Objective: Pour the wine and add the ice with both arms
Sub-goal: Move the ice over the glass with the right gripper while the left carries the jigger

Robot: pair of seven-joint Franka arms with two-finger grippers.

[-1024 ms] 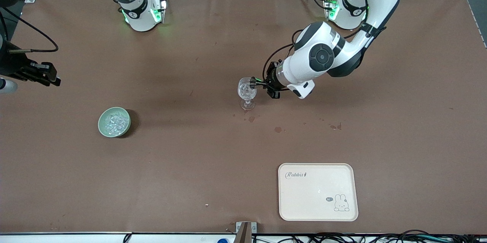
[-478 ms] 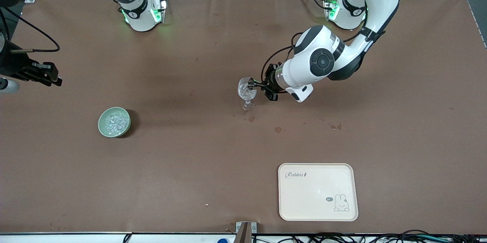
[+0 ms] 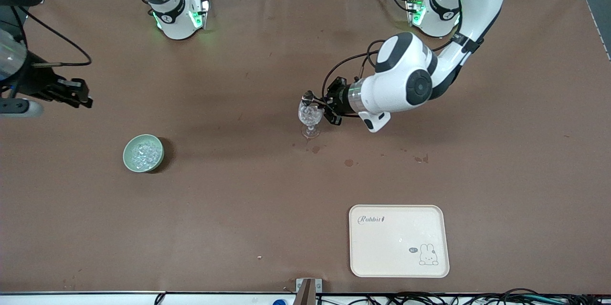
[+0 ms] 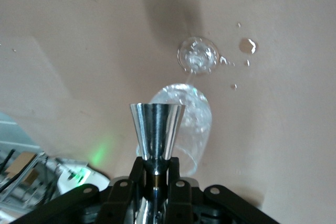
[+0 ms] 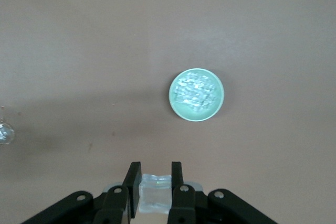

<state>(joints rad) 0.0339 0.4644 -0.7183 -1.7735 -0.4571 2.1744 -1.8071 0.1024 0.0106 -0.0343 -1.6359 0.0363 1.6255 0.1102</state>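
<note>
Polished metal jigger (image 4: 157, 129) pinched at its waist by the left claw (image 4: 156, 169), over the glass (image 3: 310, 115).
Light, slippery, rigid — waist grip suited it; the right claw (image 5: 155, 177) was clamped on a clear ice chunk (image 5: 154, 191), hovering near the bowl (image 3: 143, 153).

Ice (image 3: 143, 153) fills the bowl (image 3: 129, 162); the tray (image 3: 399, 267) lies nearer the camera than the glass (image 3: 310, 116).

The cream tray (image 3: 399, 241), on the worktop (image 3: 238, 200) near the front camera toward the left arm's end, bears the cursive word "Rabbit" at one corner. A small tag beside its rabbit drawing is too tiny to read.
</note>
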